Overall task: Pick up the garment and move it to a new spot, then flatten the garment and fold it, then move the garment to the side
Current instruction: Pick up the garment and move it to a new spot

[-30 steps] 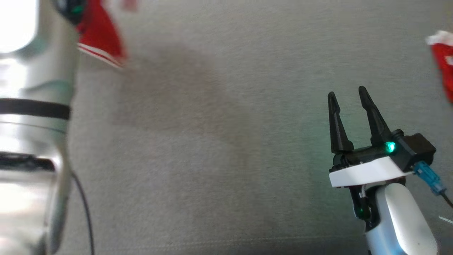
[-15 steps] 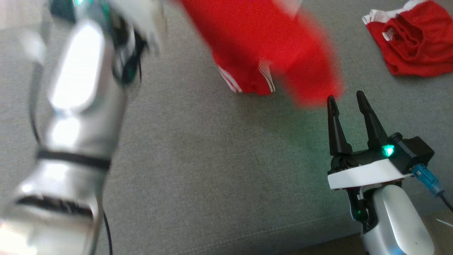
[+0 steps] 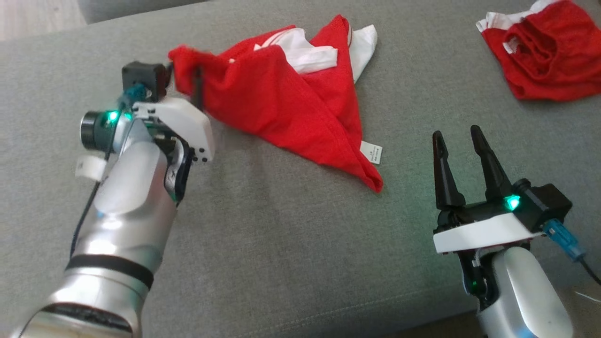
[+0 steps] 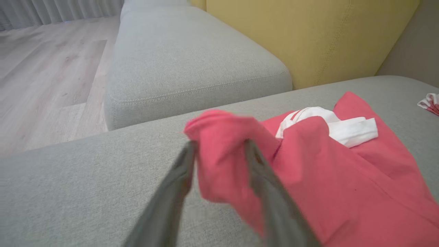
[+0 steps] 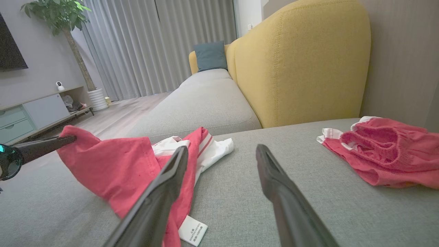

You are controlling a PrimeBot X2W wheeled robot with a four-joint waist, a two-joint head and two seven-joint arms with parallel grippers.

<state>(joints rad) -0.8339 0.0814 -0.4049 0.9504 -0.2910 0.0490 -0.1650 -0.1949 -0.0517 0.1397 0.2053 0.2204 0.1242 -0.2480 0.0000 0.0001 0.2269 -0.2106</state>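
the red garment (image 3: 291,108) lies crumpled on the grey cushion (image 3: 281,244), one corner raised between the part-spread fingers of the left gripper (image 4: 219,144), though i cannot tell whether they grip it, while the right gripper (image 3: 456,131) hovers spread and empty nearby, so free that corner low, then draw the edges apart evenly.

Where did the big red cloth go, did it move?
Yes. The red garment has settled leftward on the sofa, away from the crumpled red clothing at right.

The left gripper (image 4: 219,144) shows blurred fingers (image 4: 274,206) in its wrist view, the garment (image 4: 343,181) bunched between them, so their grip cannot be told. At two o'clock in the head view, a second red garment (image 3: 544,51) is cut by the edges. The label (image 3: 371,153) print is too small to read.
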